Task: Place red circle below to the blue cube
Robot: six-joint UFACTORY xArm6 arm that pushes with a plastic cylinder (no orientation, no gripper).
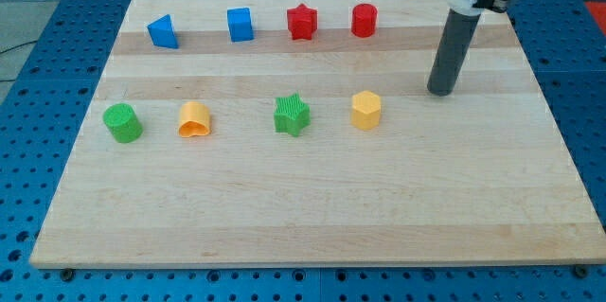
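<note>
- The red circle (364,20) is seen at the board's (284,217) top, right of the red star (302,22); the blue cube (240,25) lies further left.
- No jaws are fitted; the tip (439,91) rests well right of the circle, touching nothing.
- The circle is judged light, rigid and easily slid; it would best be pushed square-on, lest it roll off.
- No writing can be read.

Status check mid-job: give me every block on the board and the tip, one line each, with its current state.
my tip: on the board, right of all blocks, touching none
red circle: top row, rightmost, not yet moved
red star: top row, beside the red circle
blue cube: top row
blue triangle: top row, leftmost
green circle: lower row, leftmost
orange block: lower row
green star: lower row
yellow block: lower row, rightmost
</note>
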